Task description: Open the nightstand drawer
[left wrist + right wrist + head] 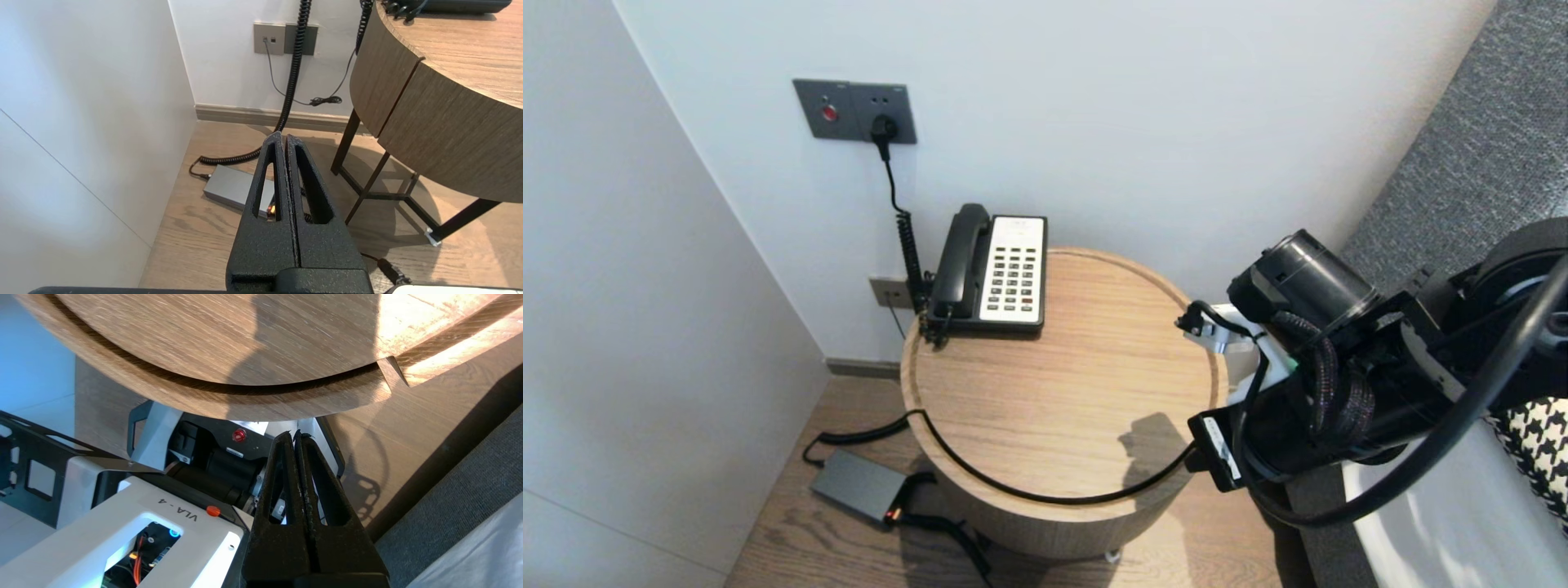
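A black and white desk telephone point(992, 269) stands at the far left of a round wooden side table point(1062, 392), its handset point(960, 257) on the cradle. My right arm point(1339, 359) reaches in at the table's right edge. The right gripper point(295, 435) is shut and empty; it hangs just off the table's rim point(229, 339), above my own base. My left gripper point(282, 136) is shut and empty too, parked low over the wooden floor left of the table point(441, 122), with a grey power adapter point(233, 188) below it.
A dark groove point(1029, 494) runs along the table's near rim. A coiled cord point(908, 245) hangs from the wall socket point(854, 110). White walls close the left and back; a grey upholstered headboard point(1462, 180) stands right.
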